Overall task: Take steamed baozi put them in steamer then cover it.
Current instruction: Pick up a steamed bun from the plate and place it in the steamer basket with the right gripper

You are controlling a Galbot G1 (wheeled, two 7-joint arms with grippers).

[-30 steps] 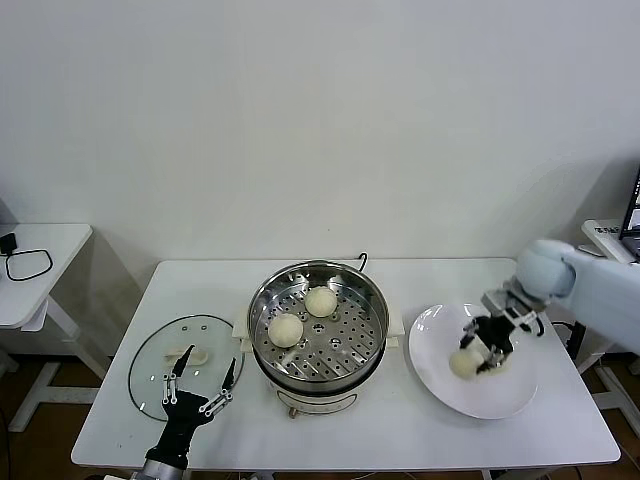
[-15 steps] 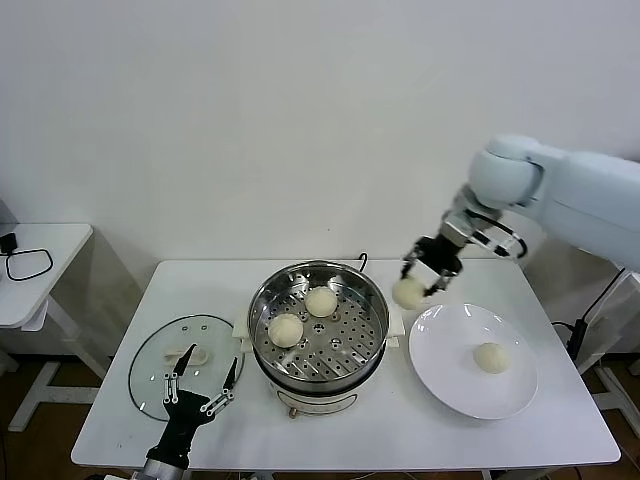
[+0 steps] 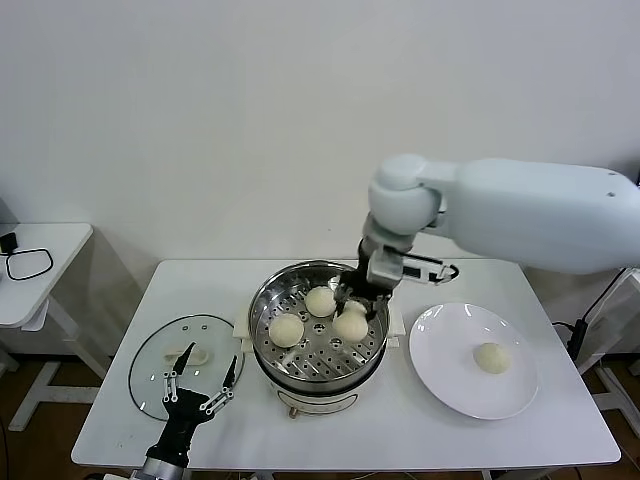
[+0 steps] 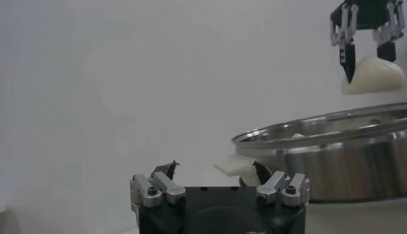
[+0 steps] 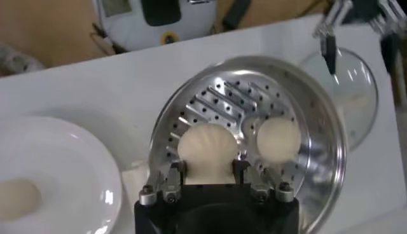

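**Q:** Right hand, state and load?

**A:** My right gripper (image 3: 352, 308) is clamped on one small round cream-white dough bun (image 3: 350, 325), fingers pressed into its sides. It hangs just over the perforated tray of the large shiny stainless-steel steamer pot (image 3: 268, 300), on the side nearest the plate. From the left wrist view the bun sits above the rim line; whether it touches the tray, I cannot tell.

**Q:** Change against the earlier frames?

**A:** One second back that hand was down on the flat white round plate (image 3: 440, 370), closing on this bun. Half a second back it carried the bun in the air between plate and pot. Now it is over the tray. The plate has gone from two buns to one.

**Q:** Where are the other buns?

**A:** Two already lie on the tray: the bun at the far side (image 3: 320, 301) and the bun at the left side (image 3: 286, 329). The last bun on the plate (image 3: 490, 357) rests well apart from the pot.

**Q:** Left hand?

**A:** My left gripper (image 3: 200, 388) is parked well above the near table edge, fingers spread wide, holding nothing, unmoved. It is beside the round clear glass lid with metal rim (image 3: 150, 352), which lies flat on the white table (image 3: 400, 430), left of the pot.

**Q:** Any readable writing?

**A:** None legible in any view.
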